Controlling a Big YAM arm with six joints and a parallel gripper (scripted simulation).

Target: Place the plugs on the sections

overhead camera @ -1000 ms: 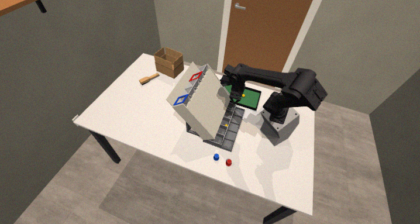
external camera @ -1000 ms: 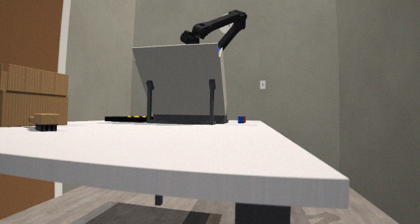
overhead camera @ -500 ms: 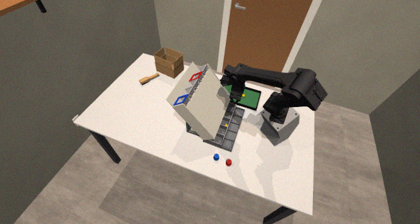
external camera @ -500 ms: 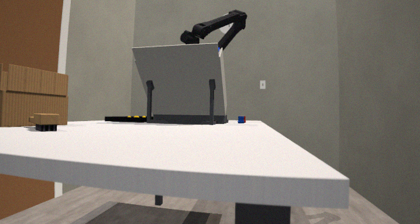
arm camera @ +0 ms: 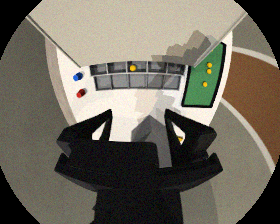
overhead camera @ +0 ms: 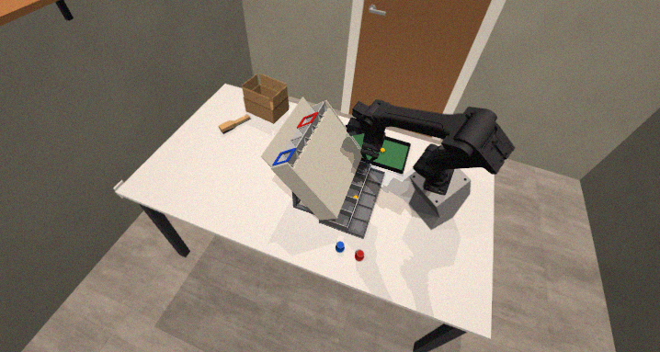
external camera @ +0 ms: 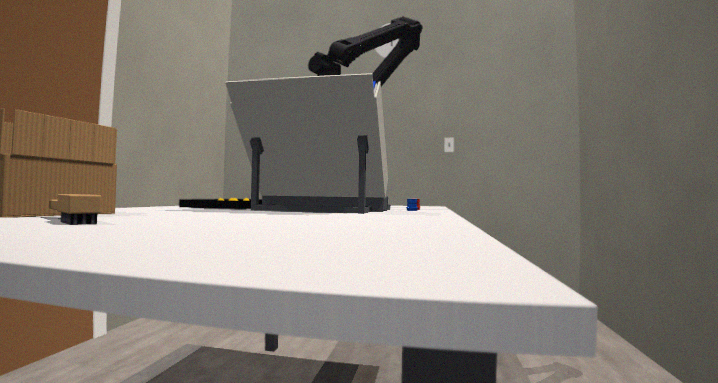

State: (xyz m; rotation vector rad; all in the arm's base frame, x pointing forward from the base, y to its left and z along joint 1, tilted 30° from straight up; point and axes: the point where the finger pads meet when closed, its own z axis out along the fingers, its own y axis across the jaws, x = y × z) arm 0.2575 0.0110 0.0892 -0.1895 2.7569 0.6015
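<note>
The tilted grey cover (overhead camera: 318, 164) (external camera: 306, 139) carries a red-banded funnel (overhead camera: 307, 119) and a blue-banded funnel (overhead camera: 283, 156) on its top edge. Below it lies the dark sectioned tray (overhead camera: 364, 221) (arm camera: 153, 83), with one yellow marble (overhead camera: 355, 196) (arm camera: 132, 67) in a section. The blue plug (overhead camera: 339, 245) (arm camera: 78, 76) (external camera: 411, 204) and the red plug (overhead camera: 359, 255) (arm camera: 80, 94) stand on the table in front of the sections. My gripper (overhead camera: 369, 155) (arm camera: 138, 112) is open and holds nothing, high by the cover's right end, next to the green marble tray (overhead camera: 396, 163) (arm camera: 197, 98), which holds yellow marbles (overhead camera: 382, 150) (arm camera: 205, 84).
A cardboard box (overhead camera: 265, 96) (external camera: 55, 159) and a wooden brush (overhead camera: 233, 123) (external camera: 75, 207) lie at the table's far left. The arm's base (overhead camera: 438, 193) stands at the right of the green tray. A brown door is behind the table.
</note>
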